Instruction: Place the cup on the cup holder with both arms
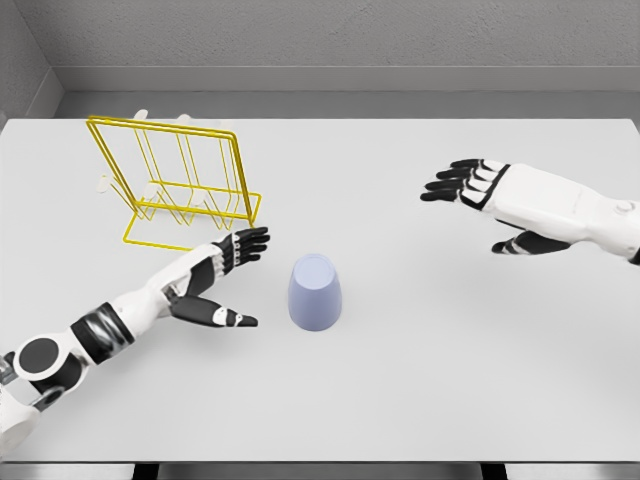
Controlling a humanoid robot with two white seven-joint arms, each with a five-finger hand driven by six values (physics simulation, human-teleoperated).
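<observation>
Standing on the counter (480,380) just right of the spread, empty left hand (222,275): cup (315,292). Behind that hand, wire cup holder (180,180). Hovering well apart, right hand (490,195), fingers wide, holding nothing.

The left hand (218,280) is held low near the tabletop's front left, fingers spread, thumb extended. The right hand (490,200) is raised toward the right edge, fingers outstretched and empty.
</observation>
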